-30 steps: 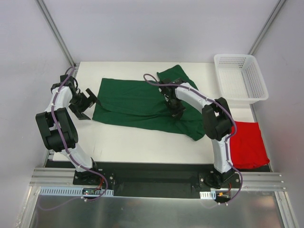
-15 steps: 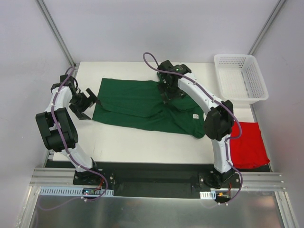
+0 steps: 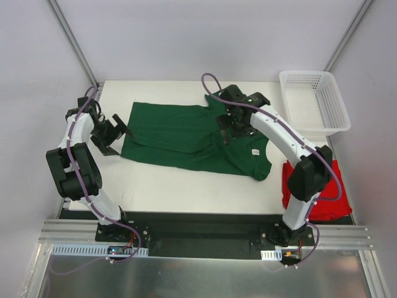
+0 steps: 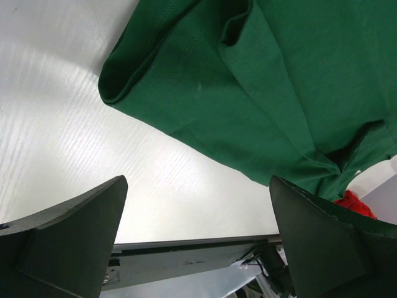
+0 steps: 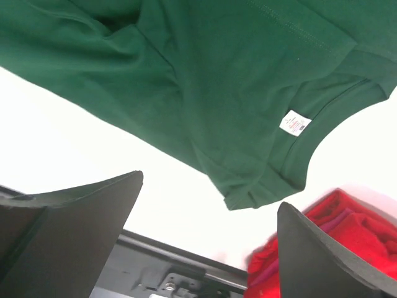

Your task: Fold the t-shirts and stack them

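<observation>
A dark green t-shirt (image 3: 180,136) lies spread across the middle of the white table, its collar end with a white label (image 3: 254,151) to the right. My right gripper (image 3: 226,127) hovers over the shirt's right part, open and holding nothing. The right wrist view looks down on the green t-shirt (image 5: 217,81), its label (image 5: 294,121) and a red t-shirt (image 5: 322,242). My left gripper (image 3: 115,133) stands open just off the shirt's left edge. The left wrist view shows that hem (image 4: 124,81) with bare table between the fingers (image 4: 68,242).
A folded red t-shirt (image 3: 325,186) lies at the table's near right corner, partly behind the right arm. A white mesh basket (image 3: 304,73) stands at the back right. The table's front edge (image 4: 205,239) runs well in front of the left gripper.
The right arm swung back and to the right over the shirt. The shirt's right end now lies flatter, with the label showing. The left arm has stayed put.
</observation>
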